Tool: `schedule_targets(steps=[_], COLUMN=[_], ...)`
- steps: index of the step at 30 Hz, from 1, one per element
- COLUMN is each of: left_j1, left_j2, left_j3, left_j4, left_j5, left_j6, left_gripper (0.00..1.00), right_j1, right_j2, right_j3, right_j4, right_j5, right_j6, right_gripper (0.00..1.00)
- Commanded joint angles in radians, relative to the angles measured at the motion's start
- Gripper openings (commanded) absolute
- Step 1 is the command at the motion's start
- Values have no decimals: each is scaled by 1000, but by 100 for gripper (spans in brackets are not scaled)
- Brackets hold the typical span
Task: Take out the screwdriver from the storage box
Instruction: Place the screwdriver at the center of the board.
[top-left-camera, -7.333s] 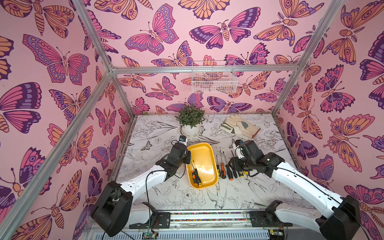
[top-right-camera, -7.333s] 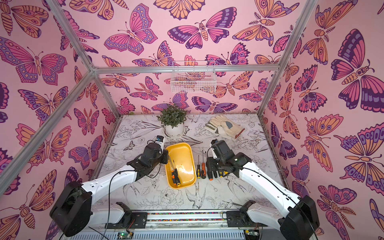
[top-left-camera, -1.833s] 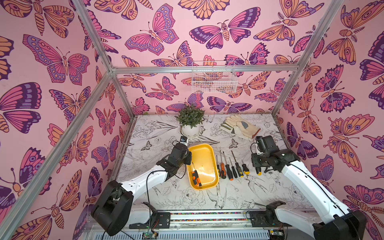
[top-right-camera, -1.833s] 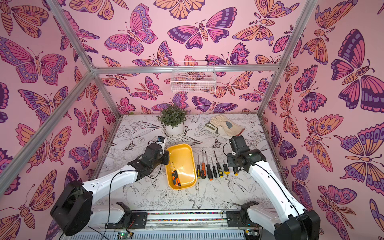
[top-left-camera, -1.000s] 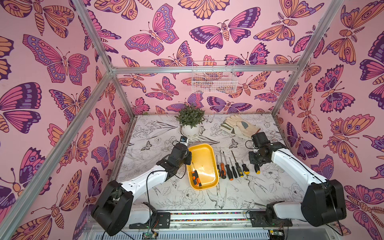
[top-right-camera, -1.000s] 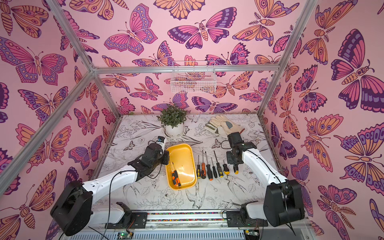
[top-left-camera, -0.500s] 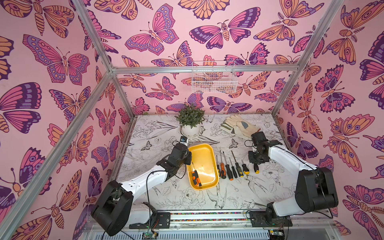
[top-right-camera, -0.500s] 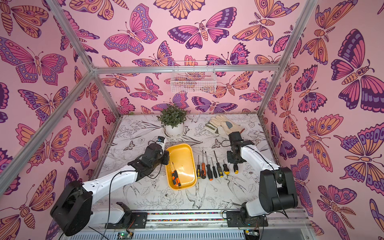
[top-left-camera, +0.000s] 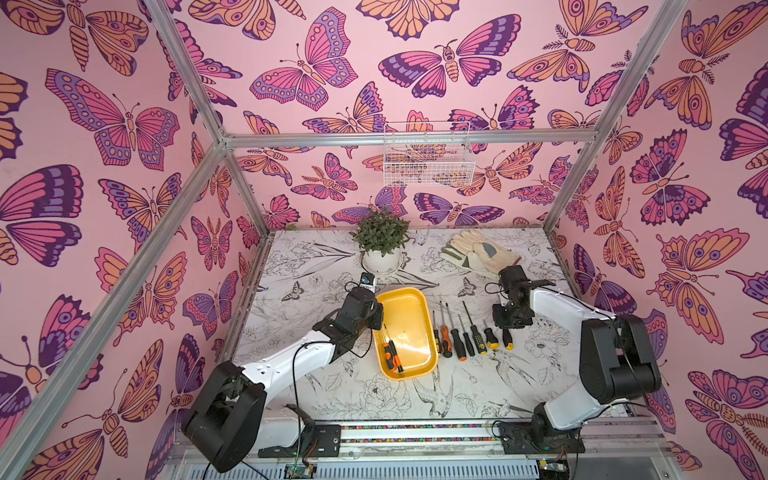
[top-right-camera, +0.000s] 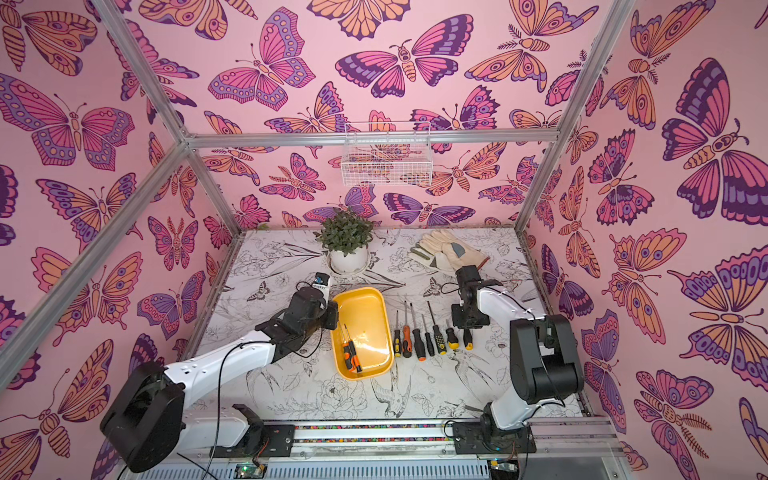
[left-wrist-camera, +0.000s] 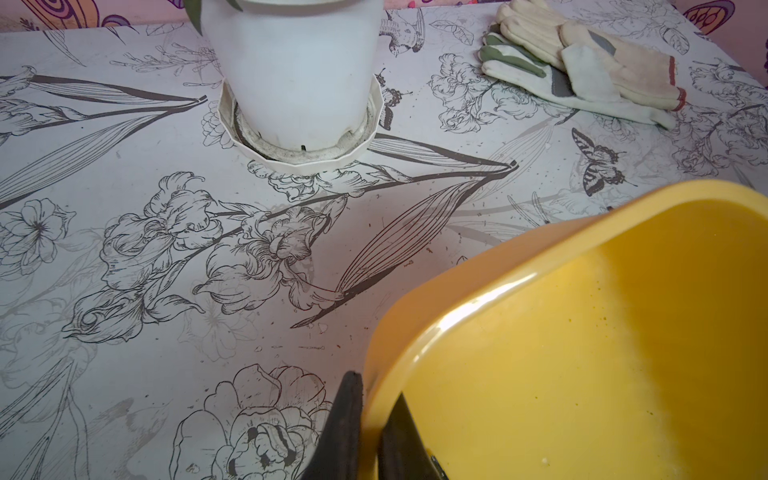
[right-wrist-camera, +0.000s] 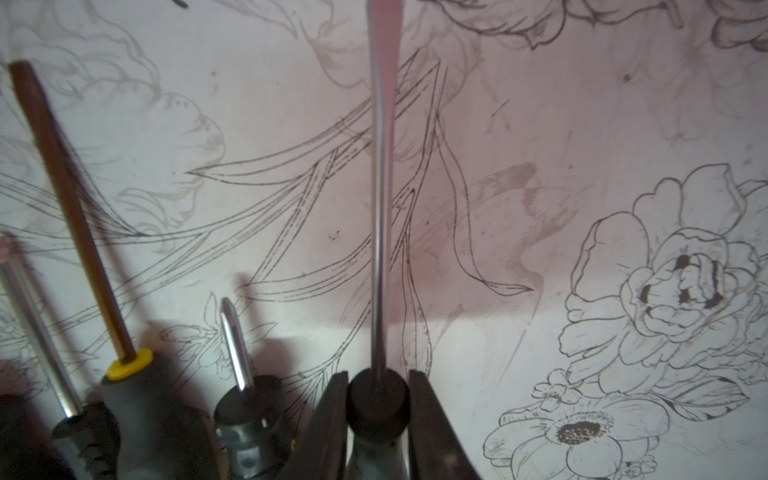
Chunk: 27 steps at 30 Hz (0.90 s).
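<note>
Reach the storage box (top-left-camera: 409, 316) from above: that way is open, and its far half lies bare. The two screwdrivers (top-left-camera: 391, 353) hug its near left wall. The left gripper (left-wrist-camera: 370, 436) pinches the left rim, so that side is blocked. On the right, the row of screwdrivers (top-left-camera: 457, 345) leaves you only a narrow gap. The right gripper (right-wrist-camera: 377, 415) clamps the outermost screwdriver (right-wrist-camera: 380, 208). The potted plant (top-left-camera: 380, 245) stands behind the box. The surface (top-left-camera: 374, 399) in front is open.

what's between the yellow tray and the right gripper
A row of screwdrivers lies on the table between the yellow tray and the right gripper, clear in both top views. The gripper clamps another screwdriver.
</note>
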Motion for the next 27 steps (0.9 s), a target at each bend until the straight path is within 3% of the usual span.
schedule_targets(steps=[1,20,27], left_j1=[-4,-4,-4], left_j2=[-8,-21,-16], left_j3=[-31,-41,-46], left_j4=[-24,-24,-25], left_j5=[-48,-53,-59], left_j6=[29,27,20], left_gripper=[0,0,0], right_j1=[-10,-13,-15], right_j2=[13,67,77], right_j3=[11,27,29], right_j4=[4,-7,-9], right_j5=[-23,-61,-55], right_j6=[-11,-19,-18], right_gripper=[0,0,14])
